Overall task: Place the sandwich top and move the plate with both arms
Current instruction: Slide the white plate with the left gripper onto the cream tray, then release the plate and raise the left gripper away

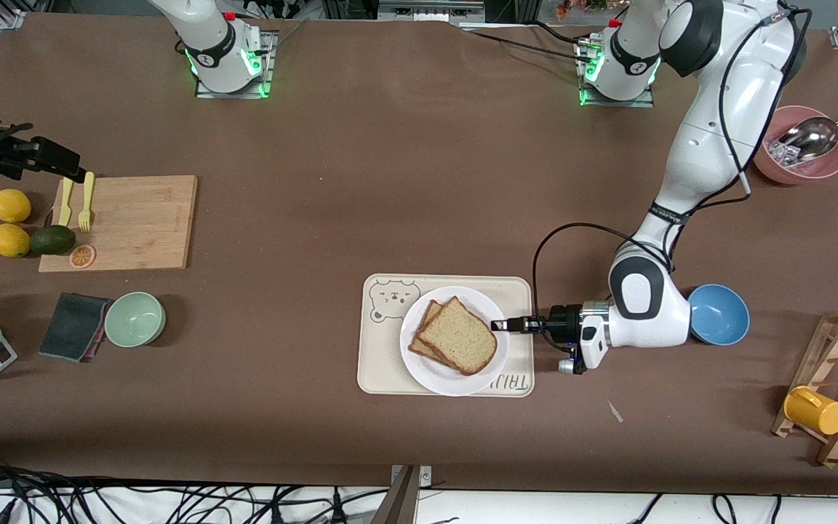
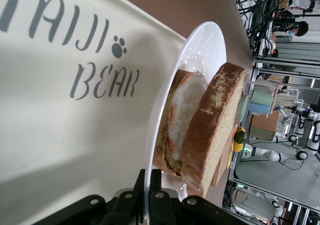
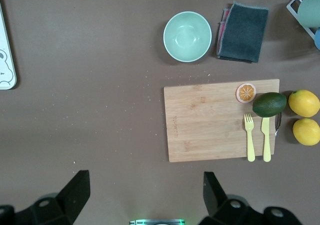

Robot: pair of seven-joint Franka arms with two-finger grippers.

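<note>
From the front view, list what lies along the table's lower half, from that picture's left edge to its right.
Dark cloth → green bowl → cream tray → white plate → left tool → blue bowl → yellow cup.

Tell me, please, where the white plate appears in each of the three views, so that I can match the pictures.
Front view: the plate lies on the cream tray, low in the middle, with the left gripper shut on its rim.
Left wrist view: the plate shows edge-on, running up from the gripper.
Right wrist view: not in it; only the tray's corner shows.
Shared landmark: the tray.
</note>
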